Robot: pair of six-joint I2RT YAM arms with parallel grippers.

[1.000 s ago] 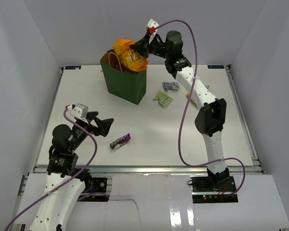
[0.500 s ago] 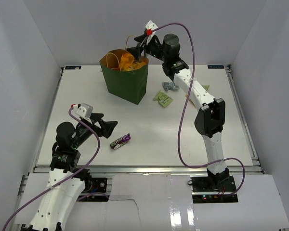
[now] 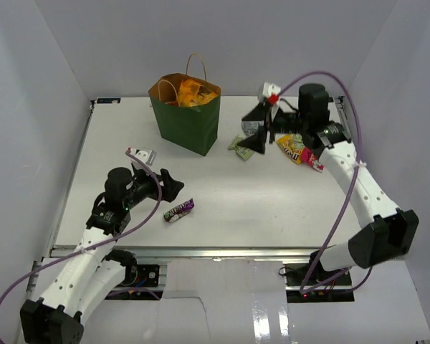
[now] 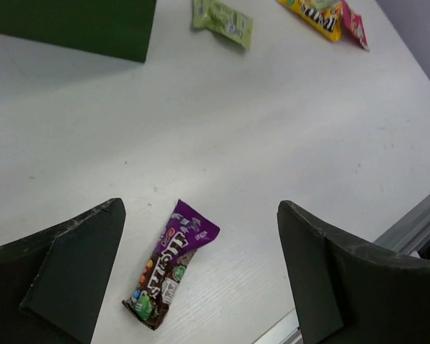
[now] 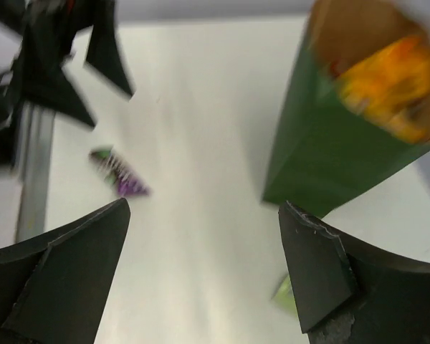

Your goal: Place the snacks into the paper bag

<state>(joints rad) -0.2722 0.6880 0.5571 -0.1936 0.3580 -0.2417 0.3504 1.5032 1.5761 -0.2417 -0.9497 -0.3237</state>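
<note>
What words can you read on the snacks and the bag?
"m&m's": probably, along the purple bar; its small print is unreadable.
"M&M": partly seen on the yellow packet, cut off by the picture edge.
On the light-green wrapper: print too small to read.
On the paper bag: no words seen.

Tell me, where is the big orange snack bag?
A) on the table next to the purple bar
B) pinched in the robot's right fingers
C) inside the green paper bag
C: the orange snack bag shows in the open top of the green paper bag.
</note>
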